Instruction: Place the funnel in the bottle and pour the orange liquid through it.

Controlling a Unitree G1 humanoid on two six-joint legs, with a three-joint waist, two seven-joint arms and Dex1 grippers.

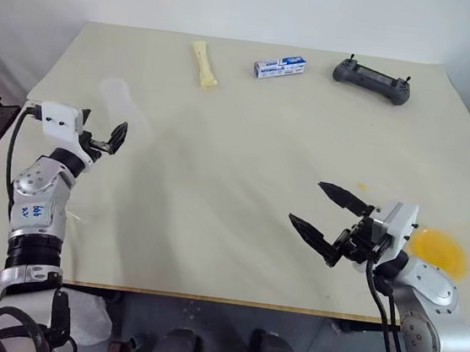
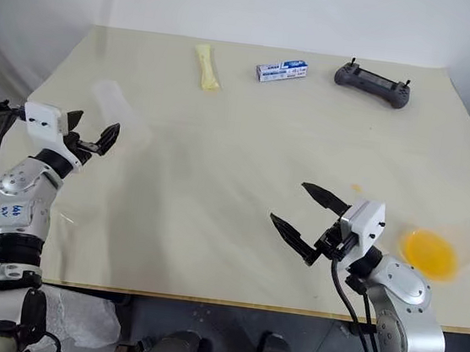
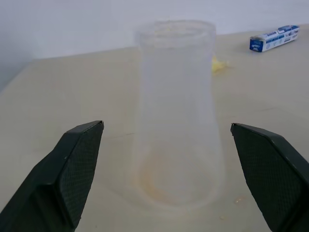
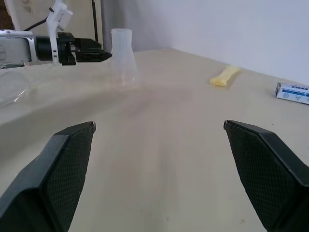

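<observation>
The bottle [image 3: 176,116] (faint against the table [image 1: 247,143]) is faced by the spread left gripper [image 1: 108,139]; the right gripper [image 1: 326,212] is spread, empty.

No text could be read. The small blue-and-white box [image 1: 280,66] at the far side of the table [image 1: 226,251] carried printing on its long side, too small to make out in the head views and blurred in the left wrist view. The left arm's upper casing had a blue handwritten scribble [image 1: 36,211], not legible. The dark controller [image 1: 372,79] showed no readable marks.
</observation>
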